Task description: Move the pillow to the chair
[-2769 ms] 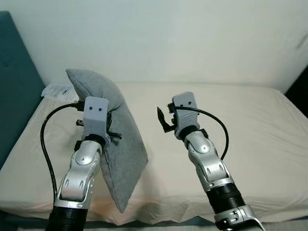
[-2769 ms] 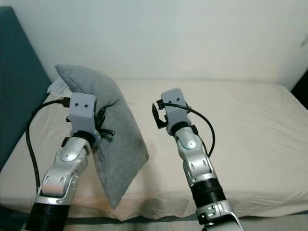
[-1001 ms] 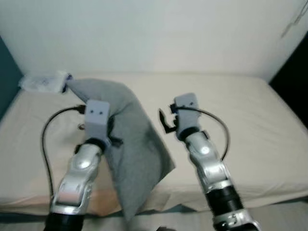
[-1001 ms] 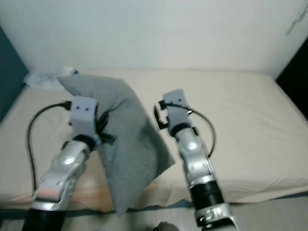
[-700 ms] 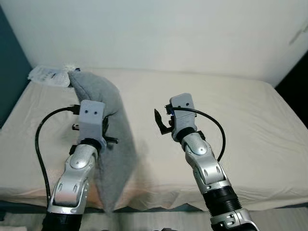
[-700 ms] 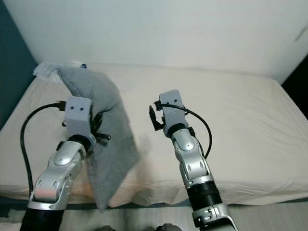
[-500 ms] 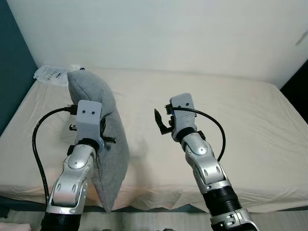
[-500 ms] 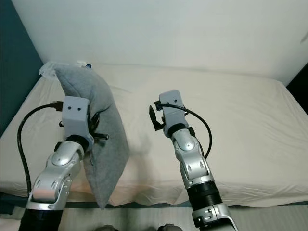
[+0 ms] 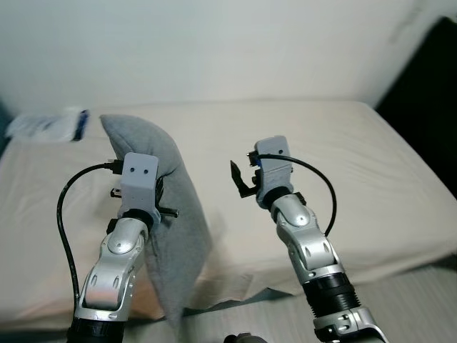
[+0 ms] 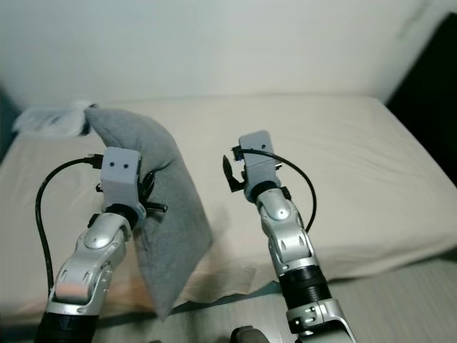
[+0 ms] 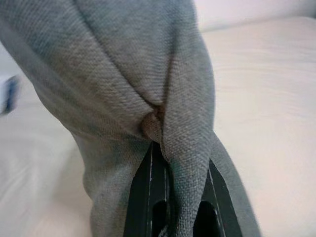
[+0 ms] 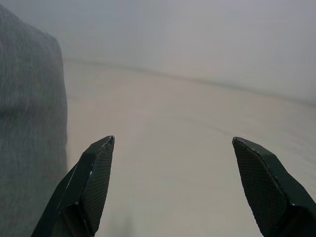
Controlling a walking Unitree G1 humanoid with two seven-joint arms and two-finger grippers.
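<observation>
A grey pillow hangs upright in front of the bed, held up off the mattress. My left gripper is shut on a pinched fold of the pillow, whose fabric bunches around the black fingers. My right gripper stands open to the right of the pillow, nothing between its fingers, held above the mattress in the left eye view.
A cream bed spans the view, with a white wall behind. A small white and blue packet lies at the bed's far left. A dark area borders the bed's right end, and pale floor lies below the front edge.
The camera has swung to the right, so the bed's right end and floor have come into view. The pillow stays in the left gripper, and the right gripper remains open.
</observation>
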